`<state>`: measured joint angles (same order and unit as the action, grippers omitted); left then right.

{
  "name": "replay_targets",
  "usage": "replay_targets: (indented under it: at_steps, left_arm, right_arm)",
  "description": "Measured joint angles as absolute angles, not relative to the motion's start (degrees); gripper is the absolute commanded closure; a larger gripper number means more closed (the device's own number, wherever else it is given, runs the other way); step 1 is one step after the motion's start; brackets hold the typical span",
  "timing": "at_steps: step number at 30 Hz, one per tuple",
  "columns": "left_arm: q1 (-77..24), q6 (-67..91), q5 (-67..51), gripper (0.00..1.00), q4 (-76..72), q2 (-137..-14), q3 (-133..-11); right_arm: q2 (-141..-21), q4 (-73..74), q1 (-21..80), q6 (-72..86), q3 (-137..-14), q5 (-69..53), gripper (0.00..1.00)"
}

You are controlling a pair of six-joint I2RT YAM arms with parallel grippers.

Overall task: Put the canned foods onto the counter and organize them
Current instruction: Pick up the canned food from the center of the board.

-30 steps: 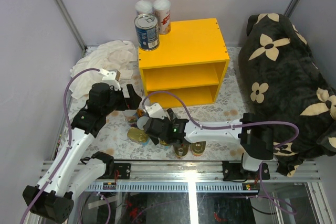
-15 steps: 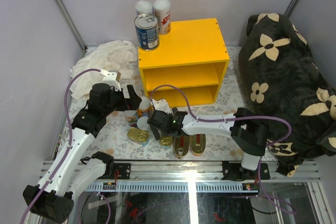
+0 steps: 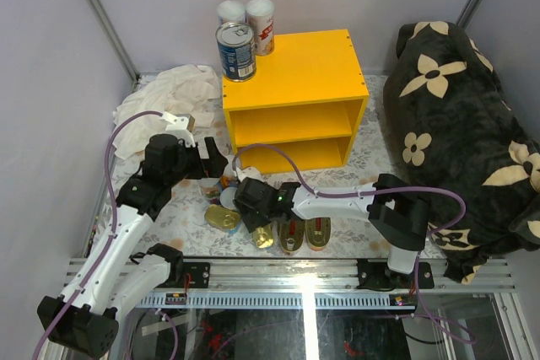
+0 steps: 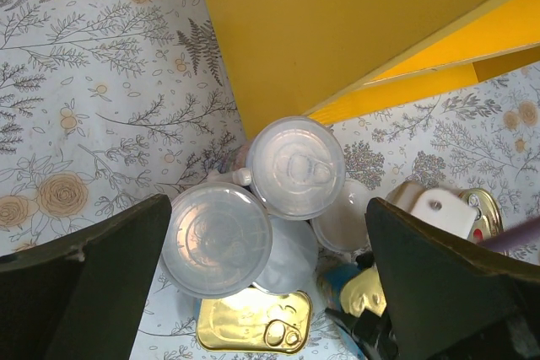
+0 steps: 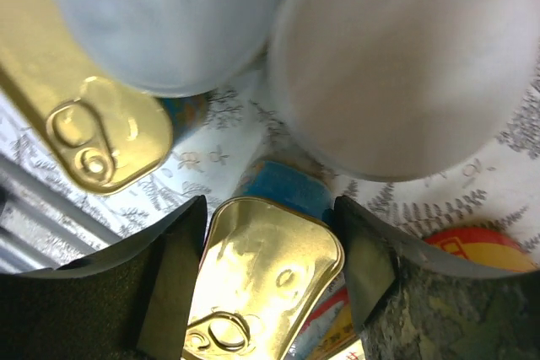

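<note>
The yellow counter [image 3: 291,82] carries a blue-labelled steel can [image 3: 236,51] and two white-lidded cylinders [image 3: 261,24] at its back left corner. On the floral floor before it stand several white-lidded cans [image 4: 215,238] among flat gold tins [image 3: 291,233]. My left gripper [image 4: 266,284] hangs open above the lidded cans, near the counter's corner [image 4: 337,23]. My right gripper [image 5: 270,276] is down among the tins [image 3: 253,208]. Its fingers [image 5: 169,284] press both long sides of a gold rectangular tin [image 5: 270,259] with a blue wall. White lids [image 5: 405,56] fill the view above it.
A cream cloth [image 3: 169,94] lies left of the counter. A dark flowered blanket [image 3: 456,124] is heaped on the right. A metal rail [image 3: 295,274] runs along the near edge. Another gold tin [image 5: 93,124] lies just left of the right gripper.
My right gripper slid left into the cluster of cans and narrowed its jaws onto the gold rectangular tin. The left arm stayed put, still open.
</note>
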<state>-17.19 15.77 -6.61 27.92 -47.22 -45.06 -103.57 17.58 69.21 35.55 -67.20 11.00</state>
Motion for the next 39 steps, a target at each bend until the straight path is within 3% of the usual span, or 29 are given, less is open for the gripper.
replay_targets:
  at_steps: [2, 5, 7, 25, 39]
  left_arm:
    - [-17.2, 15.8, -6.6, 0.00, 27.9, -47.3, -45.1]
    - [-17.2, 15.8, -6.6, 0.01, 27.9, -47.4, -45.1]
    - [-17.2, 15.7, -6.4, 0.00, 27.9, -47.5, -45.1]
    - [-17.1, 15.8, -6.3, 0.00, 27.9, -49.0, -44.9]
    - [-17.1, 15.8, -5.3, 0.00, 27.9, -49.0, -44.3]
  right_arm:
    - [-103.6, 16.5, 69.9, 33.3, -67.2, 9.5, 0.29]
    - [-103.5, 15.1, 71.3, 30.1, -67.2, 7.9, 0.08]
    - [-103.4, 14.2, 71.7, 29.0, -67.0, 7.4, 0.00]
    - [-97.3, 11.1, 73.4, 27.3, -57.9, 7.8, 0.00]
    - [-96.4, 10.6, 78.5, 29.8, -54.3, 8.1, 0.22]
